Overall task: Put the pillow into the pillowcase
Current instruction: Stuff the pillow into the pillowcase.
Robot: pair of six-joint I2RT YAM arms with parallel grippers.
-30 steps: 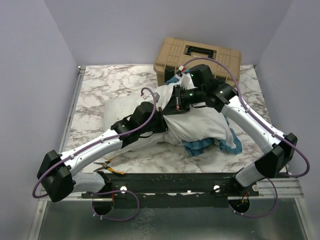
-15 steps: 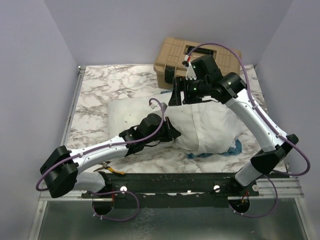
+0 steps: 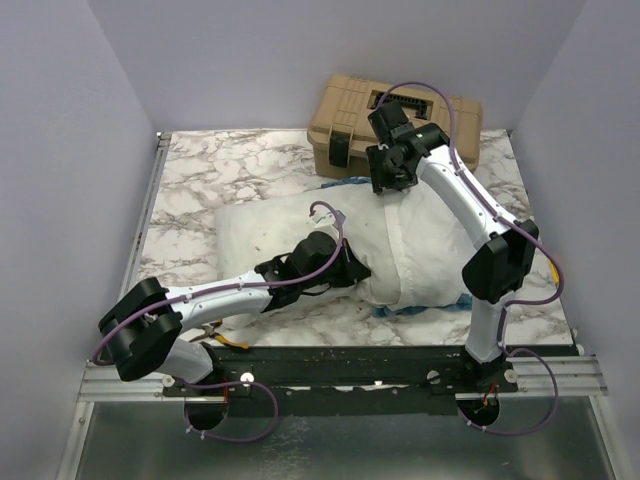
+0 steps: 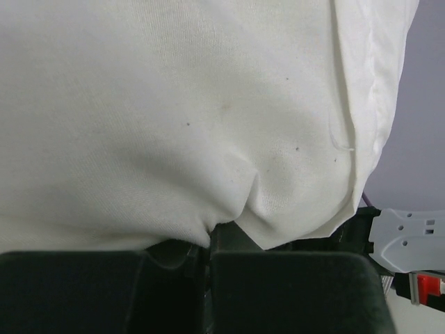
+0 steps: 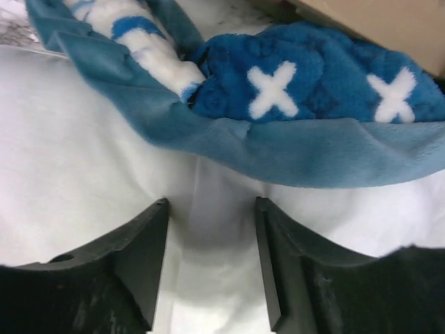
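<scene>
Letting go of the cloth it was lifting a second ago, the right gripper [image 5: 208,259] is now hovering, jaws parted and empty, just in front of the tan plastic toolbox [image 3: 395,112]. The inside-out fabric pillowcase [image 3: 420,262], white with blue frilled edging, is consequently lying slack over the part of the large plump white stuffed pillow [image 3: 258,235] directly before the toolbox, while the part stretching leftward past it is showing bare. Further in front of the toolbox, the left gripper [image 4: 208,243] is staying clamped on a white fold, seemingly the case's mouth. Sleeving is looking roughly half done, and the right arm is probably repositioning for another pull.
</scene>
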